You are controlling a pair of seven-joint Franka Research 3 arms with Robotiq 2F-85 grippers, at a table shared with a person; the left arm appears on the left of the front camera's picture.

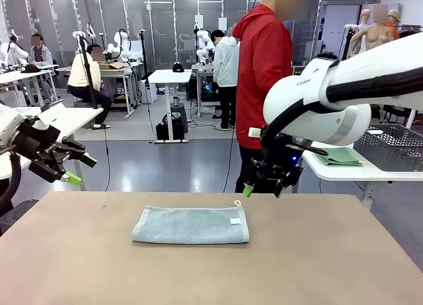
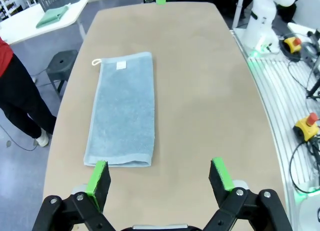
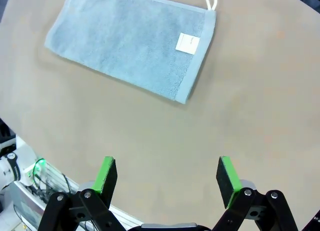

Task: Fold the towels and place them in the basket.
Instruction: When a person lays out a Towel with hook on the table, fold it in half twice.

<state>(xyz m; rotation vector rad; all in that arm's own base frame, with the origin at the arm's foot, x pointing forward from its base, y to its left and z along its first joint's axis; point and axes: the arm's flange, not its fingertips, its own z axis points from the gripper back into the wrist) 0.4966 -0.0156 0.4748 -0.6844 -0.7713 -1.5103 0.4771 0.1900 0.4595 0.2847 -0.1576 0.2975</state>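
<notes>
Early stage, I'd judge. Blue towel [image 1: 190, 224] lies flat mid-surface [image 1: 317, 265], tag up, looks folded at least once (layers unclear). Left claw [image 1: 80, 170] & right claw [image 1: 263, 190] are both spread and empty, above the surface. Green towel [image 1: 340, 156] sits beside basket [image 1: 396, 146] on side surface [image 1: 344, 174], not in it. Left: finish folding, load basket.

light: bright, even overhead | shadows: soft | focus: sharp | wrist edges: warped
</notes>
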